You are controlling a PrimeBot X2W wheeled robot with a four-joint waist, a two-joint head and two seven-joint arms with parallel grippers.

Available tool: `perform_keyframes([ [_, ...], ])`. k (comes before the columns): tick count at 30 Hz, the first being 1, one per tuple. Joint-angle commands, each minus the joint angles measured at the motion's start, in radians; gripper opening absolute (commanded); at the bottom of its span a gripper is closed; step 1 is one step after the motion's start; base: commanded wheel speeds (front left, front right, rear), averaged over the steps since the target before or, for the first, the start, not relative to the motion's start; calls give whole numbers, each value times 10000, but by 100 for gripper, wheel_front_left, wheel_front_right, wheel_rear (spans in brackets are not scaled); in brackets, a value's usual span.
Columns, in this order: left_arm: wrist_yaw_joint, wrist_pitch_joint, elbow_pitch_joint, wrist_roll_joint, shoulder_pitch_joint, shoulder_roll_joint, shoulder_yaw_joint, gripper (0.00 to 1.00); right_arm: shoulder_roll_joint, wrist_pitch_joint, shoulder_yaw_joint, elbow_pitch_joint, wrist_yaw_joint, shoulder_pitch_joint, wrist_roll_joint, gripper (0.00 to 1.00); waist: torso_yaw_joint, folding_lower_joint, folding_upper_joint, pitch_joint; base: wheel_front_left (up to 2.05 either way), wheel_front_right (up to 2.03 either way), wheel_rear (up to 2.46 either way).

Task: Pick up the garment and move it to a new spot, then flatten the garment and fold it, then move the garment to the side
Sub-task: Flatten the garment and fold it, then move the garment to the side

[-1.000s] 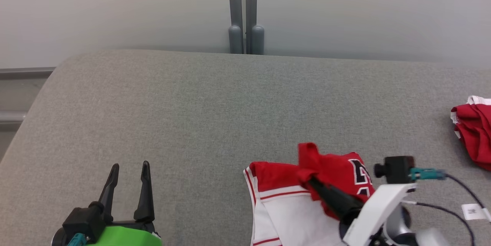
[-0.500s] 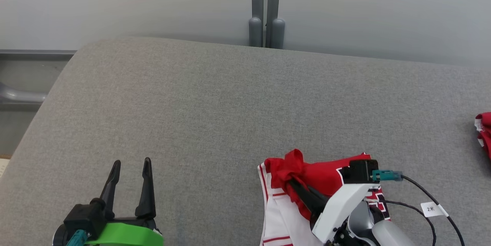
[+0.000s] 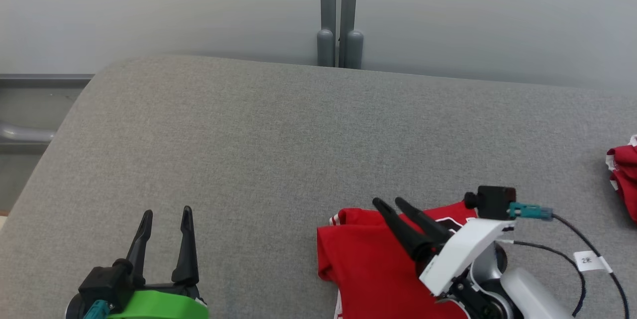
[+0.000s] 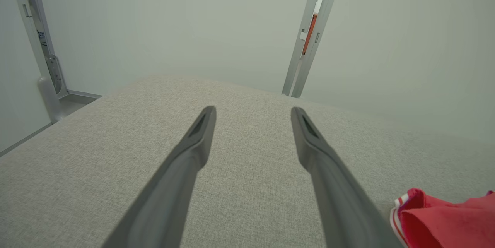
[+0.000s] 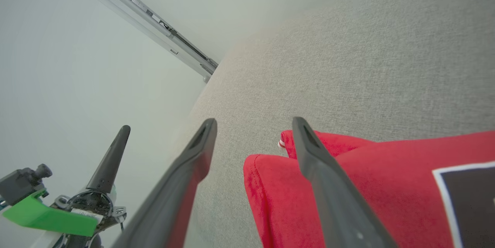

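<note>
head view: shows the red garment (image 3: pixel 368 264) at the lower middle-right of the frame, lying on the grey padded surface (image 3: pixel 278 135), doubled over along its left edge and cut off by the frame's bottom. places the right gripper (image 3: pixel 387 201) over its upper edge, fingers widely parted, pinching nothing. places the left gripper (image 3: pixel 167 211) at the lower left, parted and empty, well apart from the cloth. catches a second red bundle (image 3: pixel 622 179) at the right edge

left wrist view: looks along two widely parted fingers over bare grey fabric, with a white-trimmed corner of the garment at the lower right

right wrist view: looks along parted fingers, one above the red fold, the other above bare surface

seems well along: placed and flattened, with at least one fold laid; leaves perhaps more folding, then the move to the side
</note>
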Motion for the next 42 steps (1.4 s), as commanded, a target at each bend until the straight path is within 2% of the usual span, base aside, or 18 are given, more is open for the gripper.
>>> perform_keyframes([
  [1, -24, -29, -30, 101, 91, 4, 62, 100, -256, -156, -127, -330, 7, 37, 123, 100, -79, -1, 0, -82, 0, 0, 0],
  [8, 12, -30, -165, 117, 298, 4, 205, 100, -1596, -1377, -1230, -1428, 7, 395, -510, 100, -318, -1, 0, -331, 0, 0, 0],
  [12, 11, -30, -451, 143, 352, 6, 261, 100, -2076, -2651, -1985, -1509, 7, 767, -1409, 100, -431, -1, 0, -428, 0, 0, 0],
  [15, 40, -30, -678, 160, 402, 6, 285, 100, -2209, -3613, -2514, -1424, 7, 1070, -2242, 100, -540, -1, 0, -502, 0, 0, 0],
  [22, 178, -28, -1177, 469, 721, 9, 493, 100, -1590, -4192, -3705, -1195, 7, 1675, -4076, 100, -932, -1, 0, -631, 0, 0, 0],
  [28, 197, -28, -1222, 719, 1137, 9, 552, 100, -1057, -4190, -4135, -606, 7, 2124, -5325, 100, -1193, -1, 0, -761, 0, 0, 0],
  [33, 151, -30, -1246, 793, 1236, 9, 533, 100, -824, -4190, -4051, -266, 7, 2169, -5623, 100, -1307, -1, 0, -833, 0, 0, 0],
  [42, 106, -30, -1350, 842, 1196, 8, 560, 100, -932, -4190, -3862, 38, 7, 2008, -5471, 100, -1265, -1, 0, -840, 0, 0, 0],
])
